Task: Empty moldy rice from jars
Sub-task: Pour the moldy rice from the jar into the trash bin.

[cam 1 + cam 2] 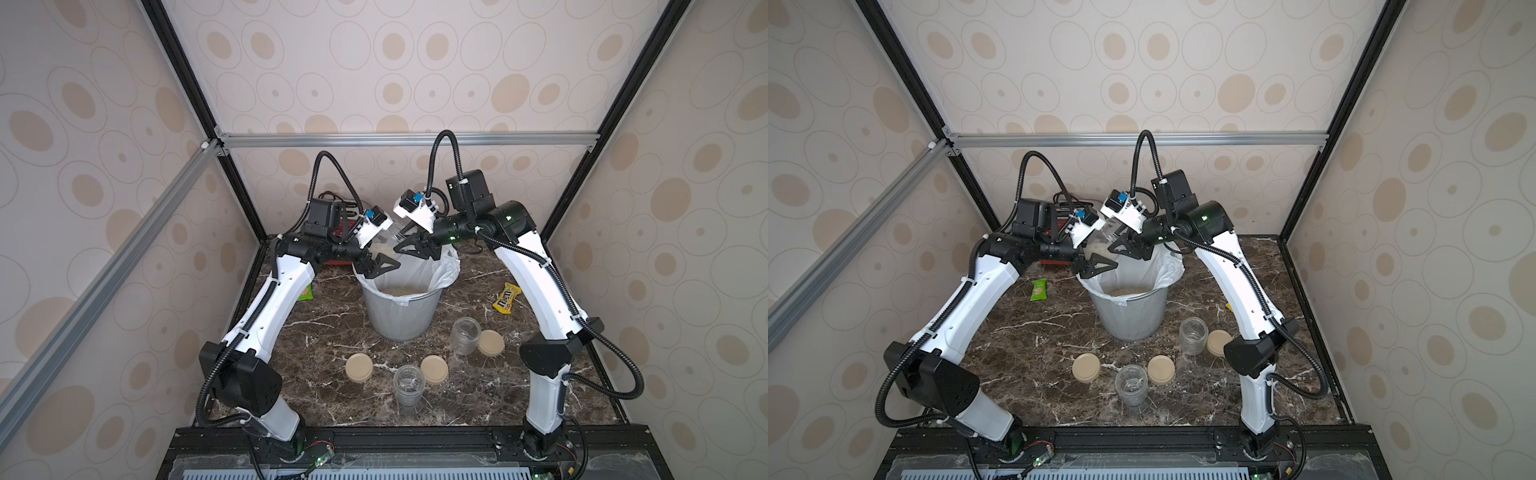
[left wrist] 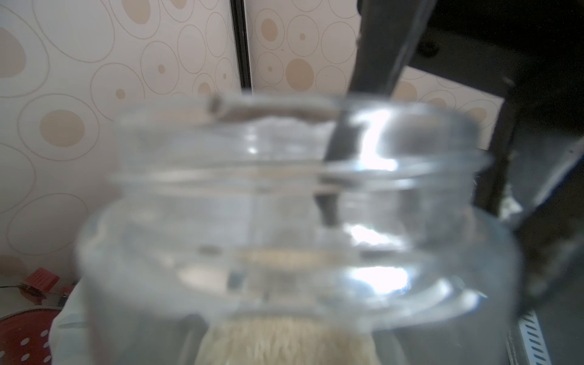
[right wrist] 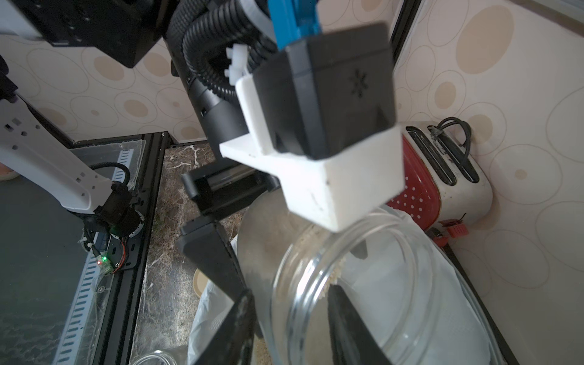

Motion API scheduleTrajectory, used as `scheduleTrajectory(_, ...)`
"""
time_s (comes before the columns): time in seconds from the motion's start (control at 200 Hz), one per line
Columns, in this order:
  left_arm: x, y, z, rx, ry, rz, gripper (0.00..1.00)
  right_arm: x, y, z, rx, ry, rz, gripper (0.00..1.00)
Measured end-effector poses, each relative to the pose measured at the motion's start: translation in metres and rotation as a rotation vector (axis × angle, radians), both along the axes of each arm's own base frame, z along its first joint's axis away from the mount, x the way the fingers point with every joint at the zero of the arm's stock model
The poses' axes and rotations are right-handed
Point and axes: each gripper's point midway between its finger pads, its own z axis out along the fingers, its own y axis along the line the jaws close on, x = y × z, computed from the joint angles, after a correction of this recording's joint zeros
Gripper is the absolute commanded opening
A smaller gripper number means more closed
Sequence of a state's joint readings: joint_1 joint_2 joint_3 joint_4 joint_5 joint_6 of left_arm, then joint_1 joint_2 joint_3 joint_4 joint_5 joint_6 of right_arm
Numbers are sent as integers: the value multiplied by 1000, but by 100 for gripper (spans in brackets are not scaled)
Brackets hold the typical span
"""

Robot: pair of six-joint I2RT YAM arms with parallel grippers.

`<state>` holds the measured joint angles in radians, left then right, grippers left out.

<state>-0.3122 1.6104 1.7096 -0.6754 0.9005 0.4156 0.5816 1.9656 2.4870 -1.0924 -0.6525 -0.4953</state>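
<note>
So the left gripper (image 1: 380, 259) is clamped on the small clear glass jar (image 2: 284, 196) with off-white rice grains (image 2: 278, 341) inside. The right gripper (image 3: 289, 292) straddles its rim, can't tell if it's pinching. The grey mesh bin with white liner (image 1: 399, 320) sits right below both.

In the bin (image 1: 399, 320), rice (image 1: 401, 291); before it, jars (image 1: 409, 384).

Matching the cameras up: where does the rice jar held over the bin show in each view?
Top view: jar, centre, over the bin.
Top view: jar, left of centre, over the bin.
Left wrist: jar fills the frame.
Right wrist: jar, lower middle.
Shared landmark: the bin's white liner.
</note>
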Motion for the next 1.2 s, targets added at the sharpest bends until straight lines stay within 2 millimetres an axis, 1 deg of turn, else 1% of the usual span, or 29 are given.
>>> scheduleTrajectory(0.265, -1, -8, -8, -21, 56, -51, 39, -2, 5, -11, -9, 24, 43, 39)
scheduleTrajectory(0.361, -3, -9, -10, -18, 71, -56, 39, -3, 6, -13, -8, 25, 61, 32)
scheduleTrajectory(0.456, -6, -9, -9, -10, 30, -92, 41, -9, 6, -12, 3, 51, 85, 19)
scheduleTrajectory(0.521, -6, -10, -8, -10, 11, -101, 46, -11, 4, -11, 9, 66, 94, 9)
scheduleTrajectory(0.596, -6, -10, -7, -10, 10, -102, 53, -12, 3, -11, 11, 70, 97, 0)
scheduleTrajectory(0.671, -6, -10, -7, -10, 6, -104, 63, -13, 3, -11, 12, 72, 98, 0)
scheduleTrajectory(0.731, -5, -10, -7, -10, -1, -103, 77, -12, 3, -11, 12, 72, 98, 0)
scheduleTrajectory(0.796, -3, -10, -6, -7, -13, -98, 95, -12, 3, -10, 13, 68, 97, 0)
scheduleTrajectory(0.816, -3, -9, -6, -5, -14, -94, 98, -12, 3, -10, 13, 70, 97, 0)
scheduleTrajectory(0.851, 0, -9, -3, -11, -12, -72, 99, -13, 2, -12, 8, 78, 96, 0)
scheduleTrajectory(0.881, 3, -9, 3, -18, -41, -60, 99, -14, 3, -16, -5, 87, 94, 0)
scheduleTrajectory(0.961, 4, -4, 5, -2, -49, -22, 99, -10, 5, -20, -9, 89, 80, 0)
scheduleTrajectory(0.976, 4, -3, 6, 9, -77, -21, 99, -10, 5, -21, -10, 98, 76, 0)
scheduleTrajectory(1.042, 4, 0, 7, 36, -141, -21, 99, -16, 4, -26, -5, 150, 82, 0)
scheduleTrajectory(1.202, 1, 2, 7, 53, -151, -6, 99, -20, 3, -25, -4, 148, 63, 0)
